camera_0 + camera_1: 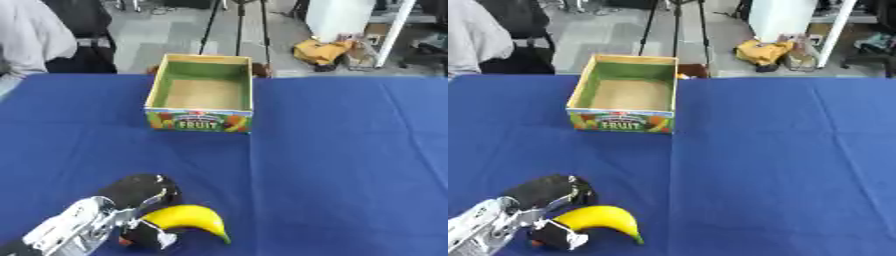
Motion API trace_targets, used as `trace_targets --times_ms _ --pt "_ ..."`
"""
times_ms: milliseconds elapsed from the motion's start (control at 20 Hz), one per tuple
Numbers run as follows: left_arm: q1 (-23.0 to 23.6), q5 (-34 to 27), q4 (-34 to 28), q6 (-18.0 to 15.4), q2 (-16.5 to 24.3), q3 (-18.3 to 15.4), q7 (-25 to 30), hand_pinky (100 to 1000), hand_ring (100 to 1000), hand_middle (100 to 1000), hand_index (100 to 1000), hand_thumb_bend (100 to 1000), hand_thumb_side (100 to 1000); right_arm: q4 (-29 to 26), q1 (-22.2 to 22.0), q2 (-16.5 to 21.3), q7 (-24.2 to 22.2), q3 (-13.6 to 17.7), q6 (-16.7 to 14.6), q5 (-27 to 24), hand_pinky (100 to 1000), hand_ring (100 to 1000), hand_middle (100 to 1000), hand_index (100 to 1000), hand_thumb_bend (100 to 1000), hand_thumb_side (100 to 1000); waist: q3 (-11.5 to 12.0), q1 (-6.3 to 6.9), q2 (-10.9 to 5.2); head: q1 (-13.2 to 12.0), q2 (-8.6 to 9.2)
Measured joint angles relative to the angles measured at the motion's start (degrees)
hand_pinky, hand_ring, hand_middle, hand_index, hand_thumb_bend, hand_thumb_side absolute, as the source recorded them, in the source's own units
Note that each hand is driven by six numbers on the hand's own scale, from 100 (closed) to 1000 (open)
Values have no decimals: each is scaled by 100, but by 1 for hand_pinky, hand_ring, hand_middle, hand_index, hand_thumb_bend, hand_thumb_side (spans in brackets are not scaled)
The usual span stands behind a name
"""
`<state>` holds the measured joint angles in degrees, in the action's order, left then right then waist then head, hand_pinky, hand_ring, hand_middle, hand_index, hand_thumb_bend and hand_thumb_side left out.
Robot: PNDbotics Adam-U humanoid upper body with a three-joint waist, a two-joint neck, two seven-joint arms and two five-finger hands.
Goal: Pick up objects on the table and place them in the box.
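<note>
Nearest the camera, at the lower left, the robot's left hand (144,205) reaches in over a bench (350,165) covered with blue cloth. The hand is black, on a silver wrist, and its fingers (147,191) and thumb curl round one end of a yellow banana (185,218), grasping it. The banana lies low over the cloth, its curved body arching to the right and its pointed tip aimed down and to the right; whether it is lifted clear or touching the cloth cannot be told. The right hand appears in neither view. Beyond the banana a wide stretch of bare blue cloth runs up the middle of the bench. At the far side, a little left of centre, stands an open cardboard fruit box (201,121) with a green inner wall, a brown floor and a bright printed front panel reading "FRUIT"; nothing is visible inside it. The banana is well apart from the box, so the carry is judged not yet begun. Because the grasp sits at one end, the long free end may swing or droop on the lift, and the fruit could twist out of the fingers. On arrival, the trailing tip could catch the near wall of the box and push the light box backward, or the banana could fall short onto the cloth.
</note>
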<state>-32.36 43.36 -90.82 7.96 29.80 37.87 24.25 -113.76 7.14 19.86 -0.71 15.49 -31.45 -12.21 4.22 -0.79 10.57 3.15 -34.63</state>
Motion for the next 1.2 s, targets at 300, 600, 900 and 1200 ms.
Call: trace_targets --times_ms 300,600,900,1200 --pt "9 13 9 -31 -1 0 -96 279 598 571 737 297 416 0 16 -1 -5 0 5 0 863 887 573 929 100 1000 -1 0 6 -2 2" --pt "8 -1 35 -8 -8 0 -148 255 578 549 719 290 394 0 21 -3 -9 0 9 0 864 889 572 930 100 1000 -9 0 20 -7 23" --pt "1 -22 50 11 -44 -8 -191 225 553 523 696 251 375 0 24 -9 -12 0 12 0 865 890 572 930 100 1000 -11 1 32 -10 44" --pt "1 -50 73 20 -51 -21 -245 203 532 505 661 202 373 0 29 -18 -14 0 14 0 866 891 572 930 100 1000 -23 2 36 -13 57"
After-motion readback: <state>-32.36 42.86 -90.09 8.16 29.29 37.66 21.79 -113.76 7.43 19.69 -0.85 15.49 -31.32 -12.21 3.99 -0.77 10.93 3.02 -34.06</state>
